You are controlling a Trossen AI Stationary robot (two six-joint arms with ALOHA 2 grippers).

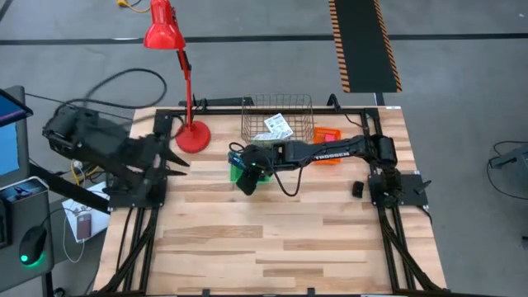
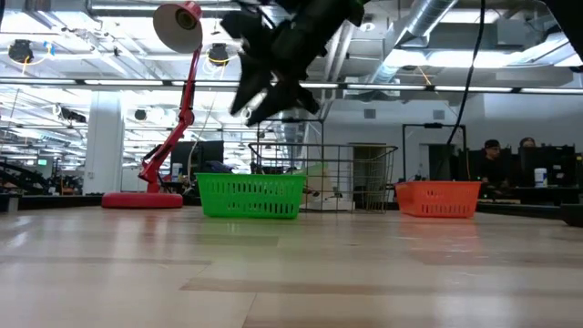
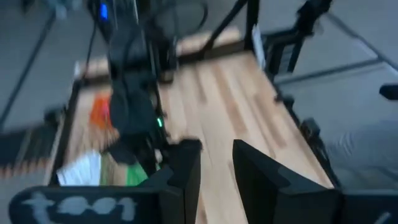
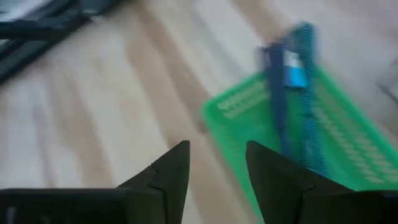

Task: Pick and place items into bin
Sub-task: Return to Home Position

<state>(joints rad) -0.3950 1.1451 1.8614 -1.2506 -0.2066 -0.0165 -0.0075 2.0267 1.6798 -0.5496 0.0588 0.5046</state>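
A green basket (image 4: pixel 292 143) stands on the wooden table, with a dark blue pen (image 4: pixel 275 106) and a teal-green pen (image 4: pixel 307 93) lying in it. My right gripper (image 4: pixel 217 152) hangs open just above and beside this green basket (image 1: pixel 238 171), with nothing between its fingers. A white printed packet (image 1: pixel 278 125) lies in the wire basket (image 1: pixel 276 107) at the far edge. An orange basket (image 1: pixel 327 135) next to it holds a pink-red block (image 1: pixel 323 133). My left gripper (image 3: pixel 216 155) is raised at the table's left side (image 1: pixel 176 157), open and empty.
A red desk lamp (image 1: pixel 183 74) stands with its round base (image 1: pixel 192 137) at the far left of the table. A small black object (image 1: pixel 357 189) lies near the right arm's base. The near half of the tabletop (image 1: pixel 272 239) is bare wood.
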